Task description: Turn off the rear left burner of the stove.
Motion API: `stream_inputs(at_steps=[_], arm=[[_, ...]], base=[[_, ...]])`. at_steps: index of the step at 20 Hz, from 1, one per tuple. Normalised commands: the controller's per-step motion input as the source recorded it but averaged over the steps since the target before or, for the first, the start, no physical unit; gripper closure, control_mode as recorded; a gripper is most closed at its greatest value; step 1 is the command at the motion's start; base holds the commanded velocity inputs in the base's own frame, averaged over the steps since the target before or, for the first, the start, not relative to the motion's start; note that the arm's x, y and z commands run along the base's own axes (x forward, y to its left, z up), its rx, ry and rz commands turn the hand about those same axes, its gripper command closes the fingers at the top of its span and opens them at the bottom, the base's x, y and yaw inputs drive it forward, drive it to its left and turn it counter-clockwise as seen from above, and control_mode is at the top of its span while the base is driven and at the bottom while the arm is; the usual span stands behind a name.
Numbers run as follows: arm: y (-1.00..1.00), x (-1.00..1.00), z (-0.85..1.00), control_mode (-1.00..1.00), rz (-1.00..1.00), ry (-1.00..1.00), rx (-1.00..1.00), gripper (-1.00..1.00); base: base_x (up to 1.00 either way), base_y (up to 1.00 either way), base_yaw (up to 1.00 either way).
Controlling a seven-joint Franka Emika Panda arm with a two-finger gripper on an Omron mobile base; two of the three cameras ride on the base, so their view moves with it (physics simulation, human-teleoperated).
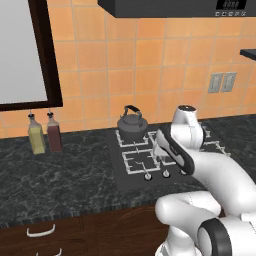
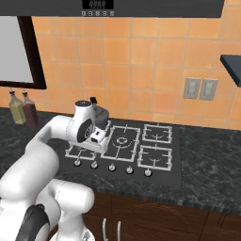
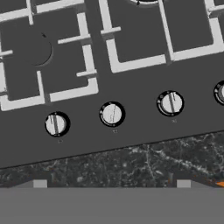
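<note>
Gripper (image 1: 159, 150) hangs over stove (image 1: 131, 175) front, jaw state can't tell. Kettle (image 1: 132, 125) sits on rear left burner (image 1: 131, 137); two bottles (image 1: 36, 134), yellowish and dark red contents, stand on counter (image 1: 60, 175) left.
Right base view: hood display (image 2: 97, 4) unreadable.
Hand view: silver knobs (image 3: 112, 114) in row, fingertips (image 3: 39, 183) well apart.

display digits on range hood (image 2: 97, 4) too blurred to read
</note>
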Motion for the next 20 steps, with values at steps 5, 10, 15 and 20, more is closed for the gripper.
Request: stream_inputs(at_steps=[5,10,15,20], arm=[[0.0,0.04,-0.61,-1.0,-0.02,0.11,0.03,-1.0],[0.0,0.2,-0.54,-1.0,-0.01,0.07,0.0,-1.0],[0.0,0.35,-0.18,-1.0,0.0,0.0,0.0,-1.0],[0.0,0.12,-0.22,-1.0,0.0,0.0,0.0,-1.0]], base=[[0.0,0.0,0.0],[0.0,0.0,0.0],[0.0,0.0,0.0],[0.0,0.0,0.0]])
